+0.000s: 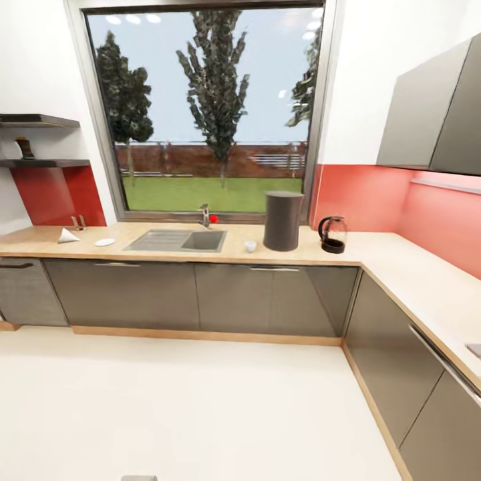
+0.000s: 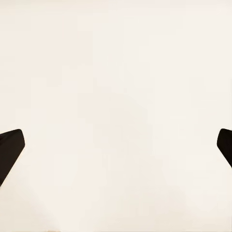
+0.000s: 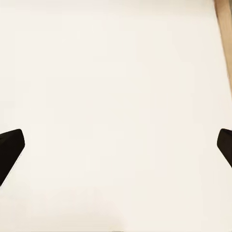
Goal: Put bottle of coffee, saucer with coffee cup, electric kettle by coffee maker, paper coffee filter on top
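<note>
On the far left of the head view, two dark shelves hang on the wall, and a small dark bottle stands on the lower one; its cap is too small to see clearly. Below them the counter runs along the wall under the window and turns toward the camera at the right side. On the left part of the counter lies the white paper filter, and just to its right, apart from it, lies the flat white saucer. Next comes the steel sink with its tap. To the right of the sink the tiny white cup stands near the front edge, just beside the tall grey coffee maker. Further right, close to the coffee maker but not touching it, stands the glass kettle with its black handle. A grey wall cabinet hangs in the upper right.

In the left wrist view the left gripper has its jaws spread wide over the pale floor, with nothing between them. The right gripper also has its jaws wide apart and empty, with a wooden strip at the corner.
</note>
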